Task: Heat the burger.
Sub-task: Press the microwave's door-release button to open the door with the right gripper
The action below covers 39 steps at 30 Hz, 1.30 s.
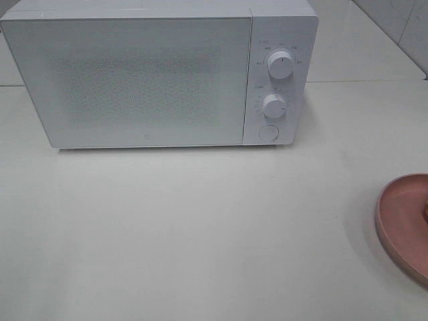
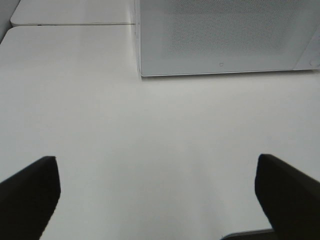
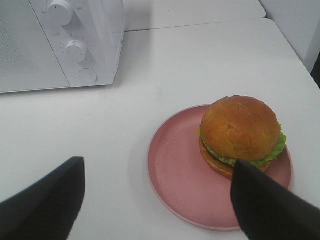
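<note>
Hovering over table (image 2: 150,125): left hand (image 2: 156,159) wide, empty; right hand (image 3: 157,167) wide, near burger (image 3: 240,130).

White table (image 1: 200,234) bears microwave (image 1: 134,80) (door shut), pink plate (image 1: 403,224).

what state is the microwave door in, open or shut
Shut. The microwave door lies flush with the control panel, with no gap and no interior showing. The burger sits outside on the pink plate.

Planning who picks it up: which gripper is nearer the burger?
Right. The right gripper hangs open just short of the burger on the pink plate; the left gripper is over the table in front of the microwave, burger out of its view.
</note>
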Available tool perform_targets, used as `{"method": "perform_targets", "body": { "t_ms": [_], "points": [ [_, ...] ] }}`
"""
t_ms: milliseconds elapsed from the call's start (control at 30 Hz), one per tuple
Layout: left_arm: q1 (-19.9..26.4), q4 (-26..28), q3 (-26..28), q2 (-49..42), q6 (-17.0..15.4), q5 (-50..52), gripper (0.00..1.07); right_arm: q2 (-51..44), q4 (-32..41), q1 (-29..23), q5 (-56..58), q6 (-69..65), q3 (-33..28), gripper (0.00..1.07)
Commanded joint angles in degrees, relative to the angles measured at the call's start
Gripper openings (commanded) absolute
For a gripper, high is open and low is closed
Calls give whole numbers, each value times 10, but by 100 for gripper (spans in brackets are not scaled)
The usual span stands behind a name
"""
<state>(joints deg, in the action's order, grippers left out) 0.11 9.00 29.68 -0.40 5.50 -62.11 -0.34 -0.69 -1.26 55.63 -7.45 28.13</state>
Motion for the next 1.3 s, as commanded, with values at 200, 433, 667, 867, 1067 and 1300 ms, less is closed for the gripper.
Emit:
{"method": "perform_targets", "body": {
  "t_ms": [200, 433, 667, 867, 1067, 1300],
  "points": [
    [-3, 1, -2, -13, -1, 9, 98, -14, 1, 3, -7, 1, -1, 76],
    [-3, 1, -2, -13, -1, 9, 98, -14, 1, 3, -7, 1, -1, 76],
    [-3, 1, -2, -13, -1, 9, 98, -5, 0, 3, -16, 1, 20, 76],
    [-3, 1, -2, -13, -1, 9, 98, 57, -2, 3, -68, 1, 45, 76],
    [-3, 1, -2, -13, -1, 9, 98, 139, -3, 3, -139, 2, 42, 76],
    [-3, 1, -2, -13, -1, 9, 98, 211, -8, 3, -213, 2, 42, 76]
  ]
}}
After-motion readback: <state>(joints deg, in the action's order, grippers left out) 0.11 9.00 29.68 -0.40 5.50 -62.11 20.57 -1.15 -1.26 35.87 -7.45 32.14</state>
